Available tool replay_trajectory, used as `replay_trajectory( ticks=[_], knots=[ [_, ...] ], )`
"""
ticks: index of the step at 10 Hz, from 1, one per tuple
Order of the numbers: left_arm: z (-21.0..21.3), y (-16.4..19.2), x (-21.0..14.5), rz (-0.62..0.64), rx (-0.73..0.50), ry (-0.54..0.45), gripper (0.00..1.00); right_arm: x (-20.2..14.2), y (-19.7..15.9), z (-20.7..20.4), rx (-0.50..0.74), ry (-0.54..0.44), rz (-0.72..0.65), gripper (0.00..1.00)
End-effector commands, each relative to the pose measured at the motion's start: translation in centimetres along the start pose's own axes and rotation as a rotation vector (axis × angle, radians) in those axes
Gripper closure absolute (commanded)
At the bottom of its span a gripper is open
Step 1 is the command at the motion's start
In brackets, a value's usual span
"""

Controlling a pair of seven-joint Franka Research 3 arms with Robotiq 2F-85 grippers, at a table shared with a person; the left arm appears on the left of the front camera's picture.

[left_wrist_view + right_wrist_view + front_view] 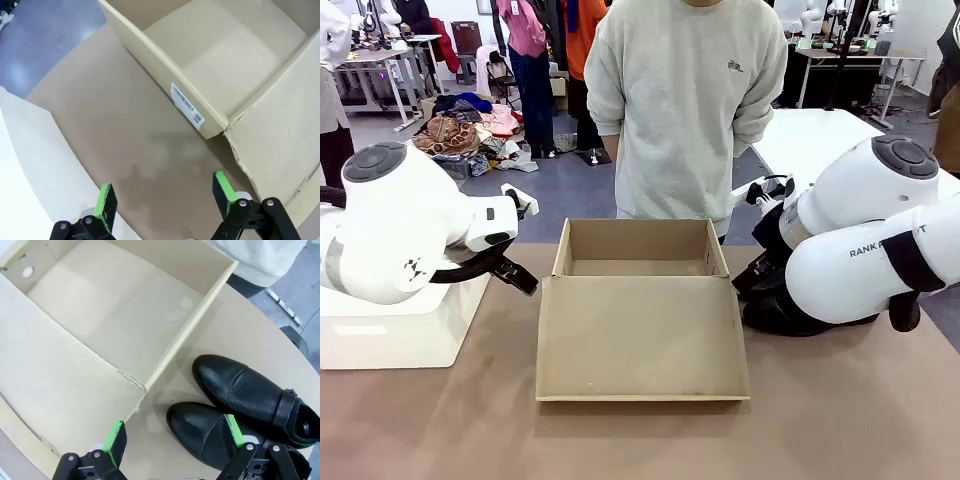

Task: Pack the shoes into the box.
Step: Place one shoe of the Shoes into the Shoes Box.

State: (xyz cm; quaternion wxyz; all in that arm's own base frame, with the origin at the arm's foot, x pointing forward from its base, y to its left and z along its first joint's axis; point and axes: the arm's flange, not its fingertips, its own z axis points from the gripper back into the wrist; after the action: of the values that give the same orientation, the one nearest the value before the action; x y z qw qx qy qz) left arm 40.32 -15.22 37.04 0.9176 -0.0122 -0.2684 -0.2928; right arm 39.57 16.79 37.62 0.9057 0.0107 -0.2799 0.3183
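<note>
Just outside the box's [190, 335] side wall, the shoes [240, 390] sit together below the right claw [174, 432], spread wide; the left claw [164, 192] gapes over bare tabletop [125, 135].

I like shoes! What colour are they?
The shoes are black, clearest in the right wrist view.

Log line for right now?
brown cardboard shoebox open, empty; glossy black leather shoes beside it; left gripper jaws open; right gripper jaws open over shoes
</note>
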Motion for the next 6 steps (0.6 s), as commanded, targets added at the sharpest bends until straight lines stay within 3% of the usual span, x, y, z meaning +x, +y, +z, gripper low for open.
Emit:
replay_trajectory(
  ticks=[1,6],
  knots=[
    [0.0,0.0,0.0,0.0,0.0,0.0,0.0,0.0,0.01,0.0,0.0,0.0,0.0,0.0],
    [0.0,0.0,0.0,0.0,0.0,0.0,0.0,0.0,0.01,0.0,0.0,0.0,0.0,0.0]
  ],
)
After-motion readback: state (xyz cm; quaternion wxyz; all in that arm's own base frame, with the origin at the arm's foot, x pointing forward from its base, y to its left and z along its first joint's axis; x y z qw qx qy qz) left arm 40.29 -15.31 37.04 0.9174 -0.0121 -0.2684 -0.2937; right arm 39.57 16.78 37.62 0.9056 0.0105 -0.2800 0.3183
